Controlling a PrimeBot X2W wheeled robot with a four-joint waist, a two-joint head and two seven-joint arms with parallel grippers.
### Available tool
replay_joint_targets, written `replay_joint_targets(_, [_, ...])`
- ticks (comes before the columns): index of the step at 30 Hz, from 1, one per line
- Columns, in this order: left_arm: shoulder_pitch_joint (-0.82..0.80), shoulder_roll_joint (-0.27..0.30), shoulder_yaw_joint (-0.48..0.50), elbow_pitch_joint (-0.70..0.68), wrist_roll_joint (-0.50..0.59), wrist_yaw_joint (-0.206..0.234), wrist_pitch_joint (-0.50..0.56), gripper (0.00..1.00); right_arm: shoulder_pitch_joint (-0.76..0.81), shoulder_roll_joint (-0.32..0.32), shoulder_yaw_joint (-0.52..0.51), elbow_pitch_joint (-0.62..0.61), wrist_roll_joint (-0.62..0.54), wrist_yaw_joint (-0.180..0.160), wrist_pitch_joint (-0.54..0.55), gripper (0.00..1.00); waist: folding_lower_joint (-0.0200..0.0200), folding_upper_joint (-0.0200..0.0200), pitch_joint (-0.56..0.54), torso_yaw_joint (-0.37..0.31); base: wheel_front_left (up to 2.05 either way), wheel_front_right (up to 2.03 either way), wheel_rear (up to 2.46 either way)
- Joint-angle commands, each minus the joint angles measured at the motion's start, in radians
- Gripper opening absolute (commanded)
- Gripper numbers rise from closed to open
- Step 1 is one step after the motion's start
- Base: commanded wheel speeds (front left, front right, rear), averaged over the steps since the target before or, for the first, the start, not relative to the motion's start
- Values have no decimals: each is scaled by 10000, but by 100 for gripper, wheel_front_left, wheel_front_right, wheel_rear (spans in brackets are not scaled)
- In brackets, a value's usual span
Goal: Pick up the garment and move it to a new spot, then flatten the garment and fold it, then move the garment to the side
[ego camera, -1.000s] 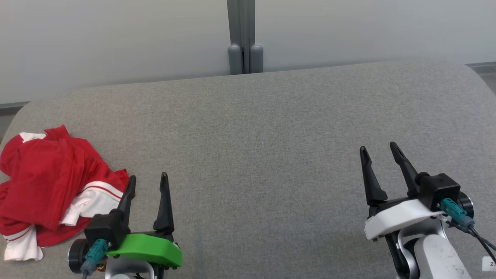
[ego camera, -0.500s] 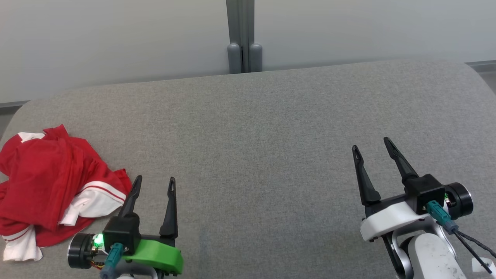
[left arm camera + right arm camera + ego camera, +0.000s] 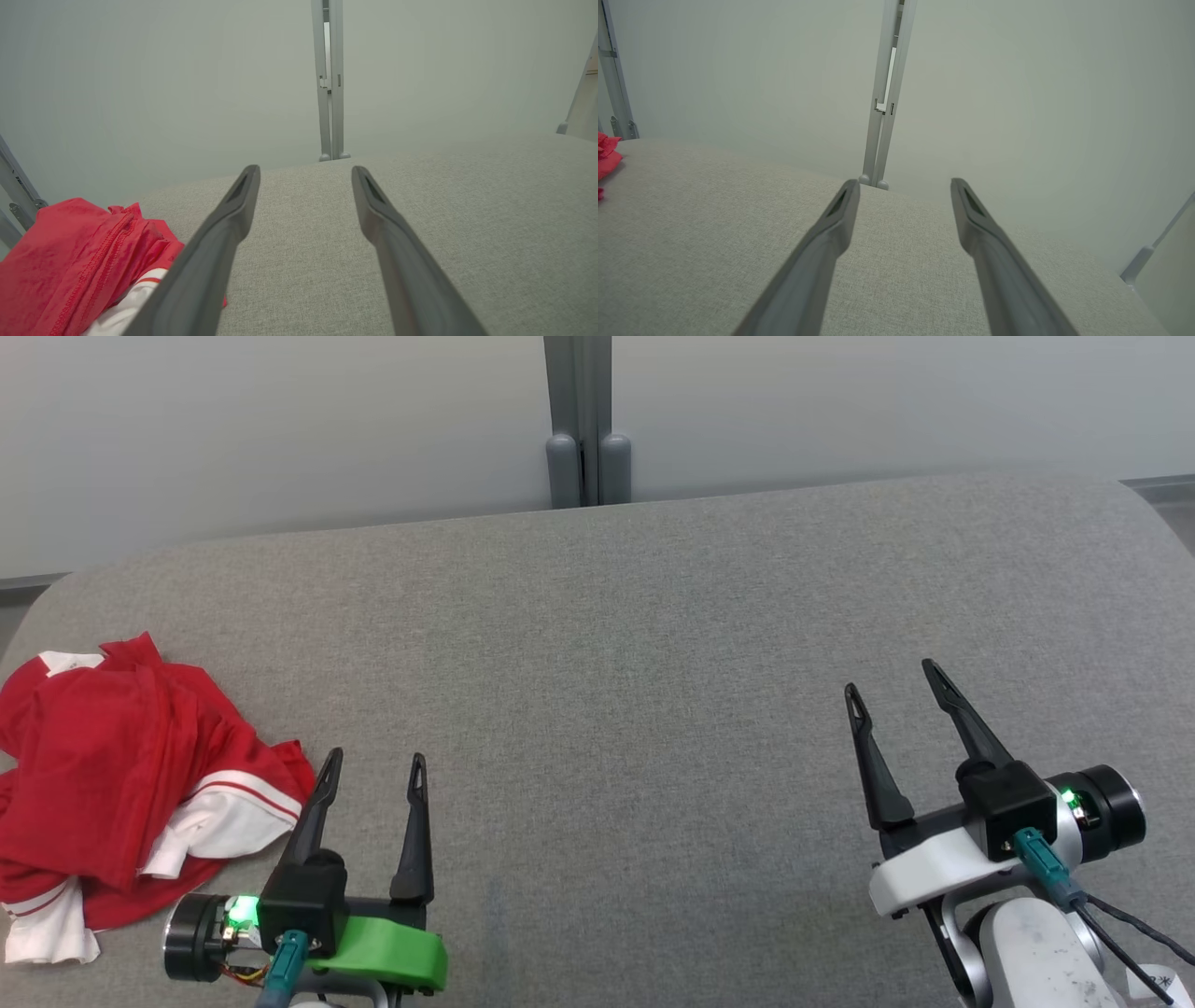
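Note:
The garment [image 3: 112, 775] is a crumpled red piece with white striped trim, heaped at the left edge of the grey padded table [image 3: 616, 644]. In the left wrist view the garment [image 3: 79, 266] lies at the lower left. My left gripper [image 3: 373, 763] stands open just right of the heap, its left finger close to the red cloth, nothing between the fingers. My right gripper [image 3: 892, 677] is open and empty over bare fabric at the lower right. A red scrap of the garment [image 3: 607, 156] shows at the left border of the right wrist view.
Behind the table rises a pale wall with a grey vertical post [image 3: 579, 420] at the middle. The table's rounded right corner [image 3: 1134, 509] lies at the upper right. Grey fabric stretches between the two grippers.
Both wrists have rolled: the left gripper's fingers now point straighter up, slightly right of before, and the right gripper has shifted a little left and up. The garment lies as before.

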Motion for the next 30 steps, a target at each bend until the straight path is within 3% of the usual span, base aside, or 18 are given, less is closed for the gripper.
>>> replay_joint_targets(1, [85,-31,105,-64,122,-51,-96,100,-39,-14,-25,-45,-220,0,-95,100,0,-1,8,-1,0,0,0])
replay_joint_targets(16, [575,-866,1118,-89,883,-630,-362,100,121,-9,-63,6,171,1,-357,100,0,-1,-3,-65,0,0,0])
replay_joint_targets(25, [697,-1227,2155,280,159,-1220,-355,100,163,-6,-136,174,2110,1,-350,100,0,-1,-67,-63,0,0,0])
replay_joint_targets(30, [760,-1252,2205,493,-466,-1262,-355,100,184,-7,-146,367,2947,1,-350,100,0,-1,-106,-64,0,0,0])
